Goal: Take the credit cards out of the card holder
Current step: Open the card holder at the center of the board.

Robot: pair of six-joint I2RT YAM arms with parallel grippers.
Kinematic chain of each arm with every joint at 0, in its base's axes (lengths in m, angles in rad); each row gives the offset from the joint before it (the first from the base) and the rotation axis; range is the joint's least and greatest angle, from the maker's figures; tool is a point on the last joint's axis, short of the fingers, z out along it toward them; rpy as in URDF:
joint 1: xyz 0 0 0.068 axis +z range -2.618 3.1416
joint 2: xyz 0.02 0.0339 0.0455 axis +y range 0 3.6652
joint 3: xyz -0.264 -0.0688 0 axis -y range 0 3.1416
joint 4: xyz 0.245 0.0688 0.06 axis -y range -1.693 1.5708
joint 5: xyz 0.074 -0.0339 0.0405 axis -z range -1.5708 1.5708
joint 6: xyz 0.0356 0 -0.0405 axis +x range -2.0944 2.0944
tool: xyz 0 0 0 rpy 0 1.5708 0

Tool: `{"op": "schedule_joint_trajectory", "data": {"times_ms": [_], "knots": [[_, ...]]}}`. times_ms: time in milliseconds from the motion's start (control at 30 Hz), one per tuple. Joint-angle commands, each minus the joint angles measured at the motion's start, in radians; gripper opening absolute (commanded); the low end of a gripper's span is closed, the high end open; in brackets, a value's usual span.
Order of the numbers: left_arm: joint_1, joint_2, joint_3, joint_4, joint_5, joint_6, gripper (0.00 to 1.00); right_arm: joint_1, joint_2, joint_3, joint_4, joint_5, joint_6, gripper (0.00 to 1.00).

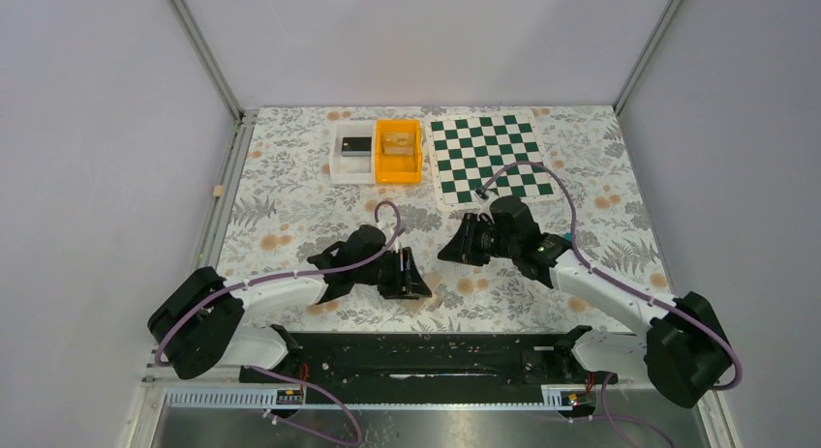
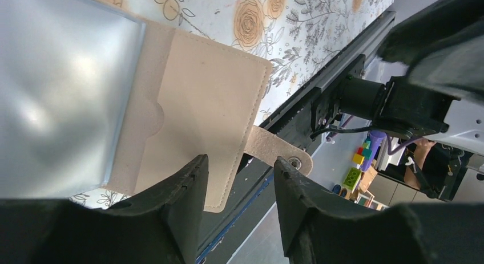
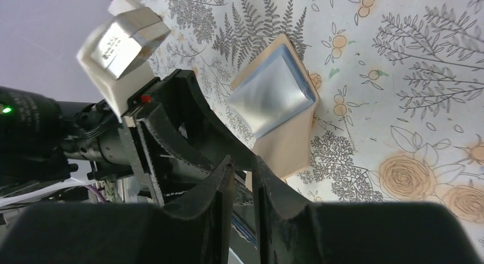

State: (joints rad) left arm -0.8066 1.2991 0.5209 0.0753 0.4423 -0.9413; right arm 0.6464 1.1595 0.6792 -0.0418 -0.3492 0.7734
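The card holder [image 3: 273, 98] lies opened flat near the front edge of the floral bench [image 3: 399, 76], a glossy blue-grey panel beside a plain beige one. Its snap strap [image 2: 279, 153] pokes out toward the rail. The left end effector [image 2: 240, 160] sits over the beige panel's corner, fingers apart and clamping nothing. The right end effector [image 3: 242, 161] hovers just beside the holder, fingers a slit apart and empty. Farther back stand a white tray [image 1: 336, 167], an orange bin [image 1: 399, 176] and a chessboard [image 1: 489, 158].

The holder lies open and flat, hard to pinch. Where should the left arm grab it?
Probably the snap tab: it juts out beyond the tan panel of the holder, thin and free. Come from that tab side, one jaw on each face.
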Motion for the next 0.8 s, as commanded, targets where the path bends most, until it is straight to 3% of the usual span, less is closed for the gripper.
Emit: {"op": "schedule_joint_trajectory", "data": {"times_ms": [0,133,267,500,767], "knots": [[-0.004,0.005,0.003,0.059,-0.057,-0.002,0.46,0.03,0.087,-0.03,0.136,-0.064,0.077,0.24],[-0.003,-0.03,0.012,0.007,-0.099,0.014,0.46,0.09,0.183,-0.036,0.204,-0.079,0.124,0.24],[0.012,-0.12,0.049,-0.144,-0.187,0.032,0.48,0.106,0.271,-0.05,0.202,-0.056,0.131,0.23],[0.128,-0.248,0.114,-0.407,-0.283,0.087,0.52,0.106,0.327,-0.093,0.108,0.012,0.064,0.23],[0.209,-0.172,0.125,-0.44,-0.218,0.133,0.52,0.106,0.344,-0.091,0.073,0.079,0.009,0.24]]}}
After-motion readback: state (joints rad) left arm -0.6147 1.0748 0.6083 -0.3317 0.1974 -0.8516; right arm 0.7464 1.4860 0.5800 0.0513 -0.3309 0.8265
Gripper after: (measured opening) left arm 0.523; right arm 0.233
